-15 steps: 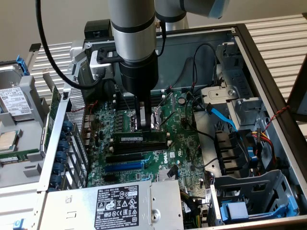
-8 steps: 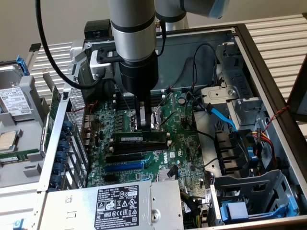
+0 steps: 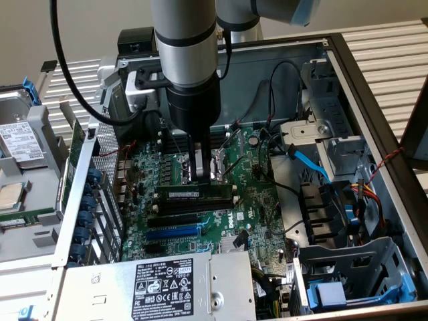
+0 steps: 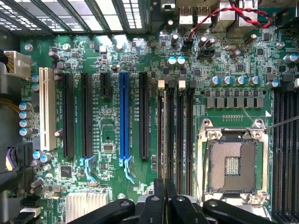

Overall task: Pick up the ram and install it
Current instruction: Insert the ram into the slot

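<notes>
- Reaching down from the top of the exterior view, the grey arm (image 3: 190,67) points its gripper (image 3: 198,175) straight down into an open computer case (image 3: 374,100).
- The two fingers (image 4: 160,201) are pressed nearly together, with only a thin seam between them.
- The ram (image 3: 194,193) stands on its long edge in the row of black memory slots (image 4: 189,135) on the green board (image 3: 257,200). It is upright, and its small white label (image 3: 183,194) faces the camera.
- The fingertips sit right at the ram's top edge, about midway along it. The pictures do not show whether they pinch that edge, press on it or stop just short.
- The bare processor socket (image 4: 232,165), with its metal frame, lies just beside the memory slots, on the far side of the ram from the long blue slot (image 3: 172,233).
- Black slots lie between the ram and the blue slot.
- In the wrist view, a white slot (image 4: 46,107) lies at the board's far edge, well apart from the memory slots.
- A silver finned block (image 4: 86,205) also shows there, near the gripper's dark body.
- Twisted red and black wires (image 4: 243,16) loop over the board's connector edge.
- A grey power box with a black label (image 3: 164,284) fills the near side of the case, and a blue cable (image 3: 311,164) runs toward the drive bays on the exterior view's right.
- A hard drive (image 3: 17,144) lies outside the case, on the exterior view's left.
</notes>
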### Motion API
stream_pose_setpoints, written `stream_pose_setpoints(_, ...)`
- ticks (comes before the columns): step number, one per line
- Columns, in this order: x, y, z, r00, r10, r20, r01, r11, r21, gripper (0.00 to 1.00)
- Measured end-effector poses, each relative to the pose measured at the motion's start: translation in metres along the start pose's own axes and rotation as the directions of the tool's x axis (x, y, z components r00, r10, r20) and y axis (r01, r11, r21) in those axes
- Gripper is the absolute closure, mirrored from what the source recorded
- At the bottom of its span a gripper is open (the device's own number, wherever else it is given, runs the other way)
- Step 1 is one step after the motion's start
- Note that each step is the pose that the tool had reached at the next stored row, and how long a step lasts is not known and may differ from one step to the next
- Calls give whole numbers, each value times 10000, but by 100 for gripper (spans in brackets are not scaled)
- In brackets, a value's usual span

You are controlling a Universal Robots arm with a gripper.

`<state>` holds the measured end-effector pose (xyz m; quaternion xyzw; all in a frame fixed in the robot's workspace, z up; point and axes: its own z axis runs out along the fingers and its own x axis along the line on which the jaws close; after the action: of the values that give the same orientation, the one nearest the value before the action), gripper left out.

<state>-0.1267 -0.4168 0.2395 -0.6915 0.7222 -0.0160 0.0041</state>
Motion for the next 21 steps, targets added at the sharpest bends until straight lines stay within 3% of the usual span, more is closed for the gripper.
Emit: stream_pose_setpoints(21,0,0,29,10000,0,9,0,10000,0,87)
